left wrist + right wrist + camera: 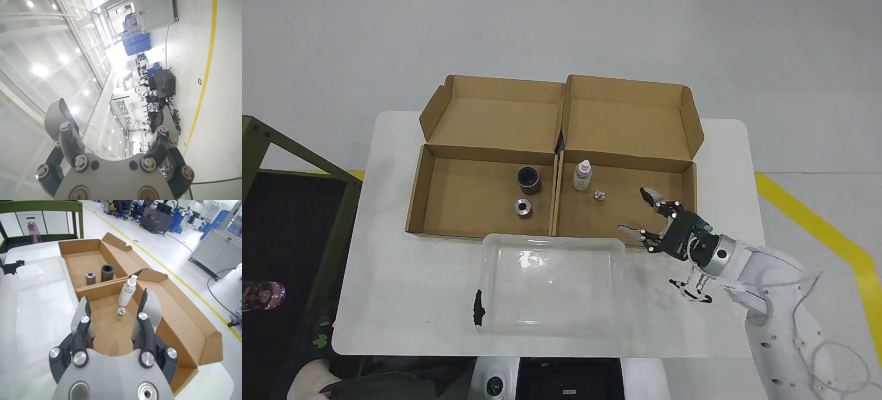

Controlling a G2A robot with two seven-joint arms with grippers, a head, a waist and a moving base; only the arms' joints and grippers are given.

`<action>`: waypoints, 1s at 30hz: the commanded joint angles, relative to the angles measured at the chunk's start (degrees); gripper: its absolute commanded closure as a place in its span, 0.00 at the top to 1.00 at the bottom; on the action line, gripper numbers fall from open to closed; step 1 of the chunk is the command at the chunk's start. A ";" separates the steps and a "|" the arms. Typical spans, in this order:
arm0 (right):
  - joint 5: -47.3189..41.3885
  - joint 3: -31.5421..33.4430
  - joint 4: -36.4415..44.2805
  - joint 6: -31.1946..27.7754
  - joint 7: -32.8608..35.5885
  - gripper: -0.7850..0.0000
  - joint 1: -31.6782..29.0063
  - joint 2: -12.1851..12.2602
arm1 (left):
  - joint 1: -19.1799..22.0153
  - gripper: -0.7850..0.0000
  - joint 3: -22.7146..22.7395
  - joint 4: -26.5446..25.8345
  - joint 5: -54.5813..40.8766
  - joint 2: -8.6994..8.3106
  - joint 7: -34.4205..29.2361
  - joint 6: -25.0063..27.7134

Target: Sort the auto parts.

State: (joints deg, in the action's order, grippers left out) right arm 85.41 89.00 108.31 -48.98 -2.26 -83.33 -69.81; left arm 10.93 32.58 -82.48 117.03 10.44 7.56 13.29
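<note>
A: Arms?
B: Right gripper (115,295) over right box (627,172), wide, empty; left gripper (112,104) aimed at ceiling, wide.
A: Parts?
B: Bottle (584,176), plug (598,194) in right box; dark cylinder (529,179), grey cylinder (522,207) in left box (462,195); tray (552,295) just before both; white table (392,280); factory hall.

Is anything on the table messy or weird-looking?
Two things. A ragged black patch sticks on the clear tub's near corner, like torn tape. And a white spray bottle stands in the right-hand cardboard box beside a small metal part, looking unlike the metal pieces. Nothing is spilled.
</note>
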 commanded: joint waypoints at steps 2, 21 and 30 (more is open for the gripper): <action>-0.57 3.05 -1.16 1.82 -3.62 0.68 -2.35 0.33 | 0.00 1.00 0.00 0.00 0.00 0.00 0.00 0.00; -4.02 13.43 -9.55 10.88 -17.15 1.00 -10.13 1.43 | 0.00 1.00 0.00 0.00 0.00 0.00 0.00 0.00; -6.62 14.48 -11.64 11.68 -17.86 1.00 -10.01 1.76 | 0.00 1.00 0.00 0.00 0.00 0.00 0.00 0.00</action>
State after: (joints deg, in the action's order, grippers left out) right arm 79.29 103.35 96.83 -37.58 -20.03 -93.39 -68.07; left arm 10.93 32.58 -82.48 117.03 10.44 7.56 13.29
